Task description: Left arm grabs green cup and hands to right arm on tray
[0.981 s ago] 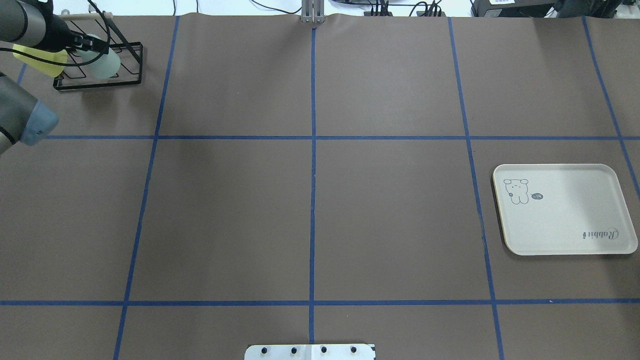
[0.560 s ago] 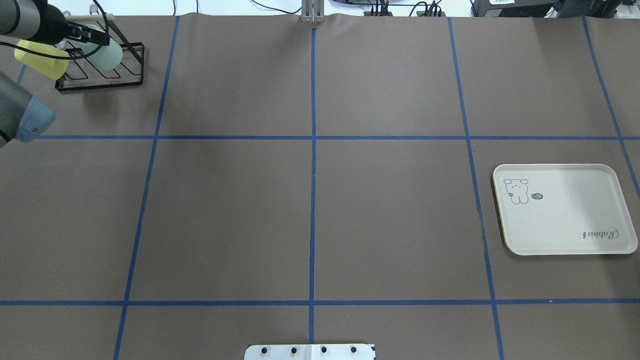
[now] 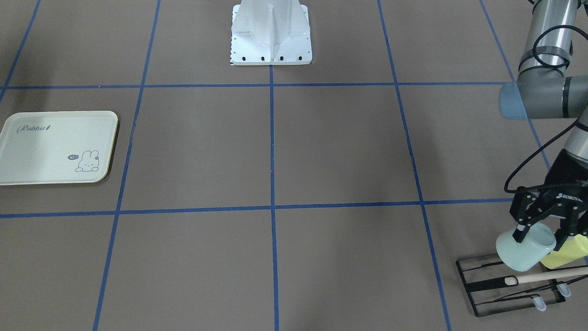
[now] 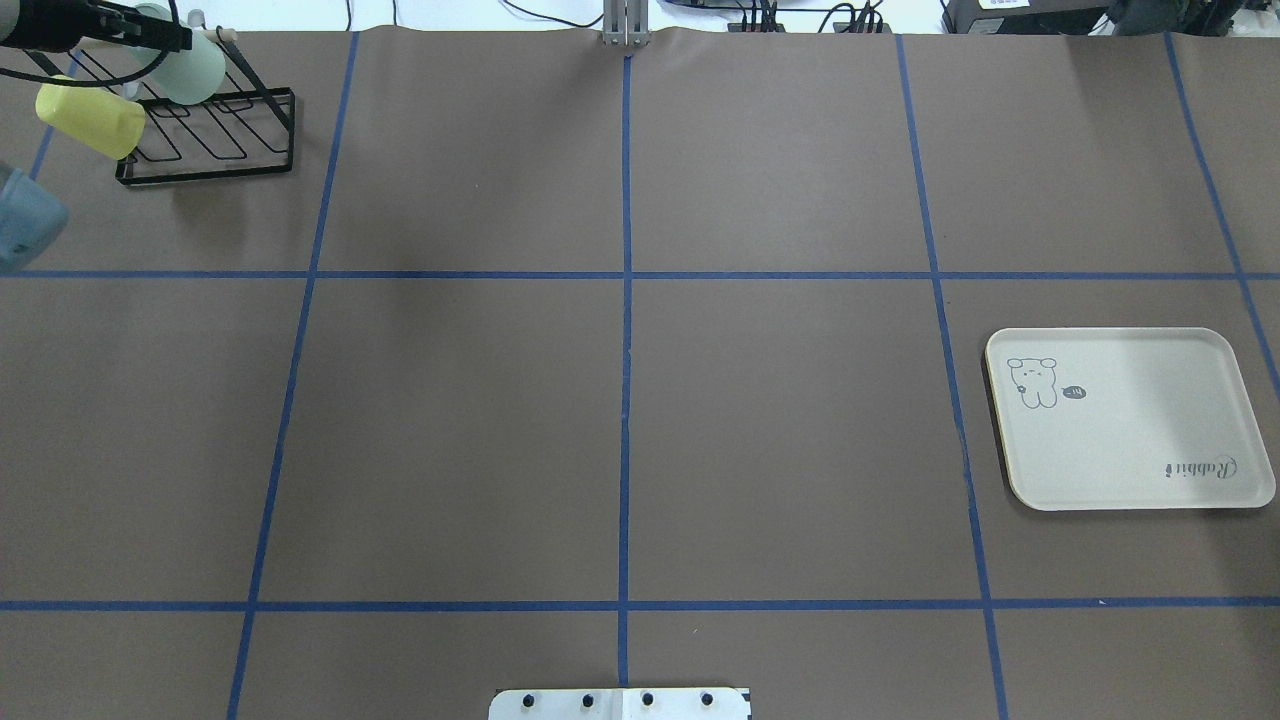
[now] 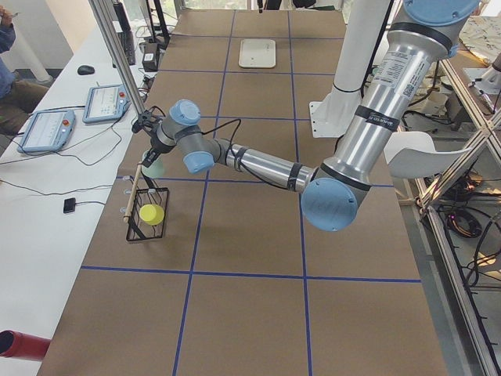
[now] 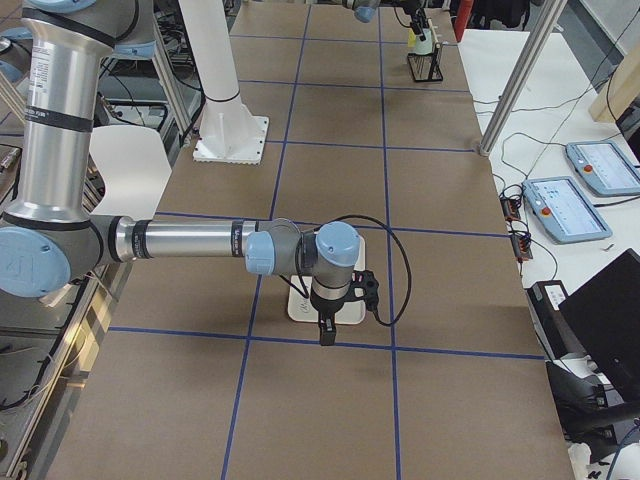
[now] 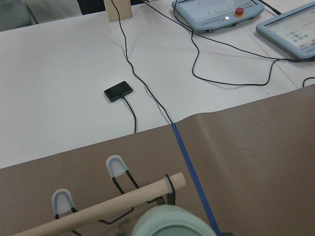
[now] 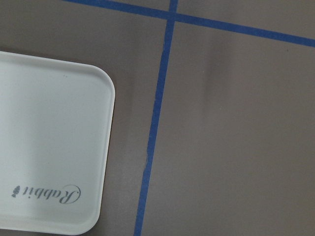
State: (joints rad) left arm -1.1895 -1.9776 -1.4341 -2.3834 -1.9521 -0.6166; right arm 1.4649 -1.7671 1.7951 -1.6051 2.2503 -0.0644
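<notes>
My left gripper (image 3: 541, 233) is shut on the base end of the pale mint green cup (image 3: 523, 252) and holds it tilted just above the black wire rack (image 3: 498, 289). In the overhead view the left gripper (image 4: 168, 38) and the green cup (image 4: 198, 68) are at the far left corner. The left wrist view shows the cup's base (image 7: 172, 222) at the bottom edge. The cream tray (image 4: 1130, 440) lies empty at the right. My right gripper (image 6: 327, 328) hovers over the tray's edge (image 8: 54, 137); it is open.
A yellow-green cup (image 3: 568, 253) sits tilted on the rack beside the green one, and it also shows in the overhead view (image 4: 90, 118). The rack has a wooden dowel (image 7: 103, 206). The robot's white base (image 3: 271, 34) stands mid-table. Cables and pendants lie beyond the table's far edge.
My left gripper has moved toward the table's far edge with the green cup, carrying it up off the rack. The yellow-green cup stays on the rack.
</notes>
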